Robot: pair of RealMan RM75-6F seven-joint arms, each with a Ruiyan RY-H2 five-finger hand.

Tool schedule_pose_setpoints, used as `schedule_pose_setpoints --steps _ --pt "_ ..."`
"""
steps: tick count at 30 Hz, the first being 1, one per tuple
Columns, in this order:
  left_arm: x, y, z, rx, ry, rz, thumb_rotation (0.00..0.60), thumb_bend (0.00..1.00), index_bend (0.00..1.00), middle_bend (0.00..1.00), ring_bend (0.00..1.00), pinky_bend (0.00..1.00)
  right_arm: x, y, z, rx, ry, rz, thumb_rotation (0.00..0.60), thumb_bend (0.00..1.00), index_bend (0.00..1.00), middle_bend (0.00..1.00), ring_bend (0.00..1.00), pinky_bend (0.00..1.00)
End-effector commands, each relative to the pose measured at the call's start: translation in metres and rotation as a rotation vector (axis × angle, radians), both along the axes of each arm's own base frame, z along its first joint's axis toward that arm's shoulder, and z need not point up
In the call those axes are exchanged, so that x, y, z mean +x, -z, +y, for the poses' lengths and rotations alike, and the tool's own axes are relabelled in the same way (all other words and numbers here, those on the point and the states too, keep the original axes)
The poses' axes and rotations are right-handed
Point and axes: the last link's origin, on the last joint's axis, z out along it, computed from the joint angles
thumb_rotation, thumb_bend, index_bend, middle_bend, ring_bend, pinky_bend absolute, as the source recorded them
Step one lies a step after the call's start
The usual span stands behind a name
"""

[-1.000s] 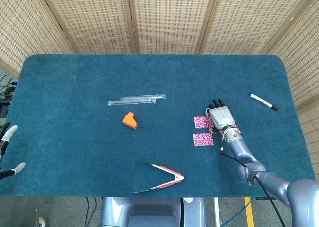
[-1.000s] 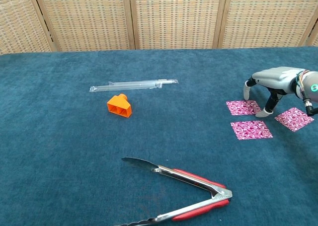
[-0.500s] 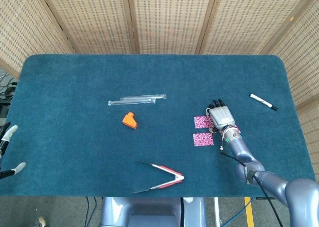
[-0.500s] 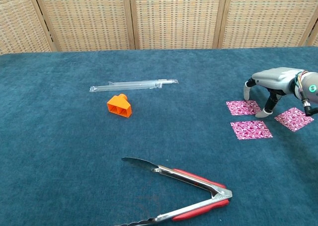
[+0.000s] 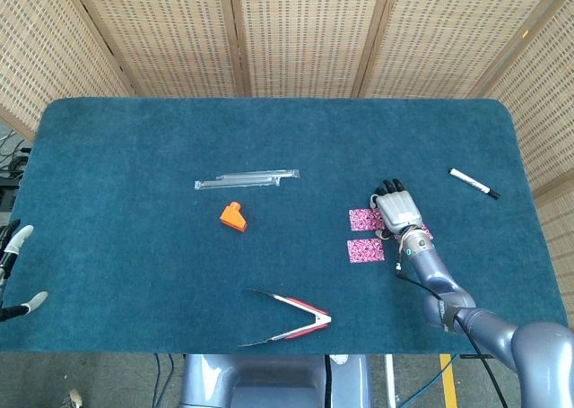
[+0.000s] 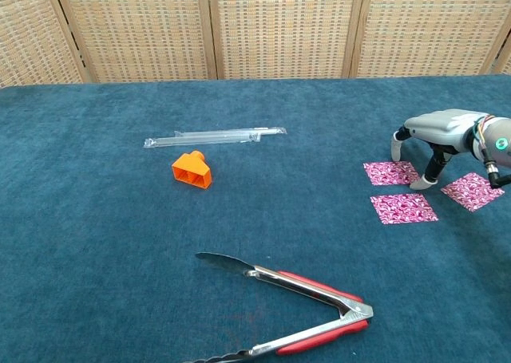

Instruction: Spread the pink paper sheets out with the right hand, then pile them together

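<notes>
Your right hand (image 6: 435, 136) rested w/ fingers spread, holding nothing, tips down by three pink paper sheets (image 6: 403, 207) lying separate on the bench (image 6: 263, 219). Left hand (image 5: 16, 273) at bench's edge, fingers apart.

In the head view the right hand (image 5: 397, 209) covers most of the third pink paper sheet (image 5: 424, 232); the left hand (image 5: 16, 273) is cropped by the edge.

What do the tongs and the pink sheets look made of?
Tongs: shiny bare metal blades with glossy red handle covers, probably plastic or silicone. Pink sheets: thin matte patterned paper, lying flat on the table, which looks covered in napped blue fabric.
</notes>
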Motion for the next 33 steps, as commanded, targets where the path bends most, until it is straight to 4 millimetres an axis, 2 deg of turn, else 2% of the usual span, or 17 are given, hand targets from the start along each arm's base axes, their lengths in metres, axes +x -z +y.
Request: schedule_pose_setpoints --steps 1,6,10,19,27,33 --pt "0.0 0.0 0.0 -0.001 0.0 0.001 0.6 0.02 0.0 0.0 0.0 0.0 0.001 0.0 0.0 -0.001 -0.003 -0.003 0.6 0.26 0.46 0.23 0.0 0.0" --pt "0.0 0.0 0.0 0.0 0.0 0.0 0.6 0.02 0.0 0.0 0.0 0.0 0.002 -0.001 0.0 -0.001 -0.006 -0.005 0.6 0.26 0.47 0.23 0.0 0.0" --pt "-0.001 0.001 0.0 -0.003 -0.004 0.001 0.6 0.02 0.0 0.0 0.0 0.0 0.002 -0.001 -0.001 -0.001 -0.005 -0.005 0.6 0.31 0.47 0.23 0.0 0.0" --pt "-0.001 0.001 0.001 -0.005 -0.001 0.0 0.6 0.02 0.0 0.0 0.0 0.0 0.004 -0.004 -0.001 -0.002 -0.008 -0.005 0.6 0.31 0.47 0.23 0.0 0.0" --pt "0.001 0.001 0.002 -0.003 0.004 -0.001 0.6 0.02 0.0 0.0 0.0 0.0 0.014 -0.018 0.001 -0.002 -0.053 -0.013 0.6 0.31 0.47 0.23 0.0 0.0" --pt "0.0 0.0 0.001 0.003 -0.001 0.0 0.6 0.02 0.0 0.0 0.0 0.0 0.014 -0.03 0.009 0.03 -0.105 0.018 0.6 0.31 0.47 0.23 0.0 0.0"
